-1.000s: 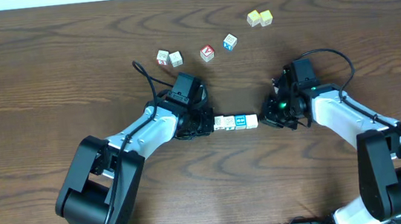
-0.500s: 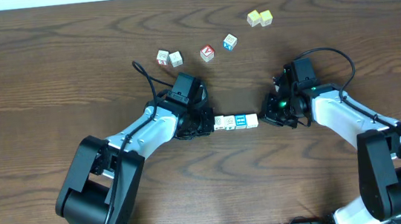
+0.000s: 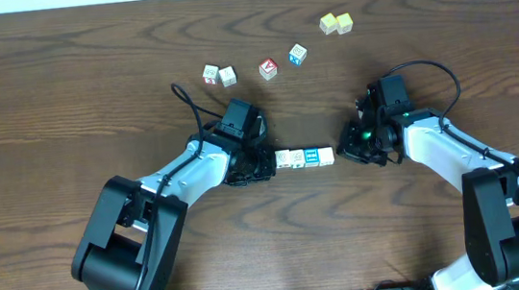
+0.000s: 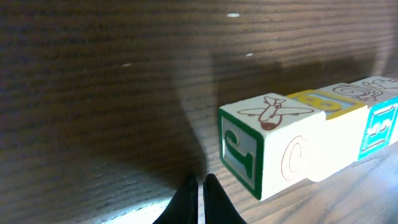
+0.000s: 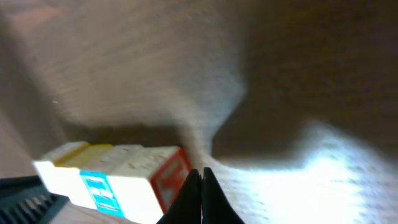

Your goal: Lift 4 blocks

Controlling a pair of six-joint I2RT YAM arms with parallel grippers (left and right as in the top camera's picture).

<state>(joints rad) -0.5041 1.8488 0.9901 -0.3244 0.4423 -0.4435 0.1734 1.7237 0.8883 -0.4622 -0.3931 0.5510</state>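
Observation:
The blocks point(image 3: 304, 158) lie end to end in one short row at the table's middle, mostly white with one bright blue face. My left gripper point(image 3: 272, 161) is shut, its tips at the row's left end. My right gripper point(image 3: 340, 152) is shut at the right end. In the left wrist view the row point(image 4: 298, 146) shows a green-framed end face just right of the closed left gripper point(image 4: 200, 186). In the right wrist view the right gripper point(image 5: 200, 177) touches the orange end face of the row point(image 5: 118, 171). The row rests on the table.
Loose cubes lie in an arc at the back: two white ones point(image 3: 218, 75), a red-faced cube point(image 3: 268, 69), a blue-and-white cube point(image 3: 297, 55) and a pair of yellow cubes point(image 3: 336, 24). Both arms reach in from the front edge of the wooden table point(image 3: 62, 108).
The left wrist has shifted slightly toward the front. The row of blocks and the right arm stay where they were.

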